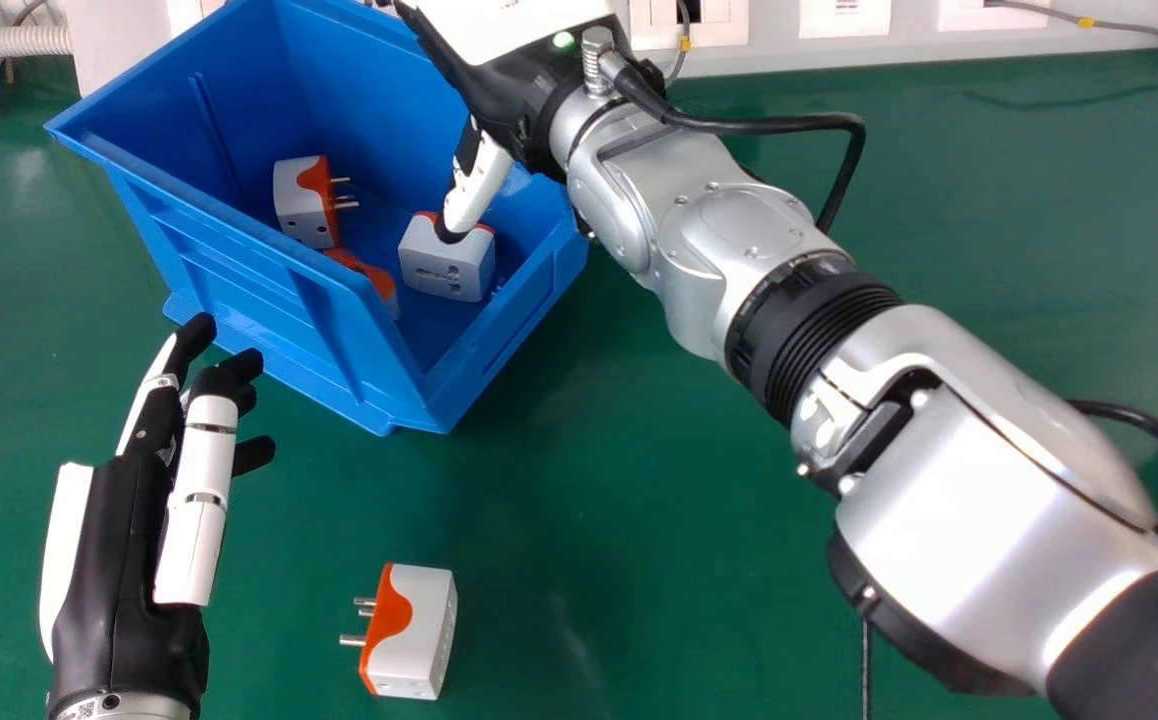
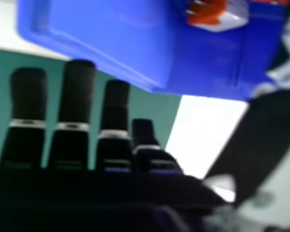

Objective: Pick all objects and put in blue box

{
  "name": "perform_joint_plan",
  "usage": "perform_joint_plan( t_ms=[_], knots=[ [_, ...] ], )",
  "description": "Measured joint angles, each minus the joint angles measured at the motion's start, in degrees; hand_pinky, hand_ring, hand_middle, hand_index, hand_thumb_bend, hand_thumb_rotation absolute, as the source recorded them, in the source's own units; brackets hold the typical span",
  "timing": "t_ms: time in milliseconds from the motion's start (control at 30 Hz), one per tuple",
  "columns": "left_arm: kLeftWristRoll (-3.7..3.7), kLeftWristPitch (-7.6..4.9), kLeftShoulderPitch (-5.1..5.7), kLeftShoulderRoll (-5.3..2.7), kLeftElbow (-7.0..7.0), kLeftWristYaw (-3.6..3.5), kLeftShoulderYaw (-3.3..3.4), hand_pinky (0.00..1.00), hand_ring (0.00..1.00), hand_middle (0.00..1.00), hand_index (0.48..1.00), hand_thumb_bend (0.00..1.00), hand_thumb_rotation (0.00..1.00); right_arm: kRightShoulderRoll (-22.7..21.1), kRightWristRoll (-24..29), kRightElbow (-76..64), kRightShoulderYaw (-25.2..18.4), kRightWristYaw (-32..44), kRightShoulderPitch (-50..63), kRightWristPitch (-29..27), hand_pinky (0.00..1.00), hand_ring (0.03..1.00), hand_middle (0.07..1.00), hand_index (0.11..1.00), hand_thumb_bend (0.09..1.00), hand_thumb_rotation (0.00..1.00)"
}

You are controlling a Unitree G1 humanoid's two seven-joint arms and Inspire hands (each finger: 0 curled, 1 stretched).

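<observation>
Blue open-topped plastic box (image 1: 339, 350) with three adapters inside and a fourth on the smooth green table (image 1: 589, 480).
Near the box's left side sits a chunky white-and-orange plug adapter (image 1: 297, 205), metal pins pointing right; a mostly orange adapter (image 1: 369, 276) is partly hidden behind the near wall, and a boxy white adapter with orange trim (image 1: 444, 265) rests toward the right, socket holes facing the viewer. The black-and-white right hand (image 1: 479, 188) is above the box, its thumb overlapping that last adapter in the head view; its fingers are straight and spread, gripping nothing. At lower left, the black-and-white left hand (image 1: 124, 560) is loosely open and empty, well apart from the white block-shaped adapter with an orange band (image 1: 419, 632) on the table, pins toward that hand.
</observation>
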Motion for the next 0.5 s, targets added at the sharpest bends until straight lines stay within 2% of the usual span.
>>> perform_joint_plan(
  t_ms=[133,267,500],
  knots=[
    [0.12,0.00,-0.22,0.00,0.24,0.01,-0.04,0.79,0.88,0.87,0.923,0.27,0.93,0.0,-0.2,0.0,0.1,0.0,0.0,0.2,0.57,0.752,0.904,0.926,0.958,0.57],
    [0.55,-0.01,-0.56,0.02,0.37,0.01,-0.09,0.79,0.88,0.87,0.923,0.28,0.93,0.0,-0.1,0.0,-0.1,0.0,0.0,0.2,0.58,0.767,0.913,0.929,0.960,0.58],
    [0.92,-0.70,-1.55,0.36,2.17,0.02,0.09,0.79,0.88,0.87,0.922,0.29,0.93,0.0,0.2,-0.1,-1.0,-0.2,0.4,0.1,0.59,0.795,0.922,0.924,0.948,0.55]
  ],
)
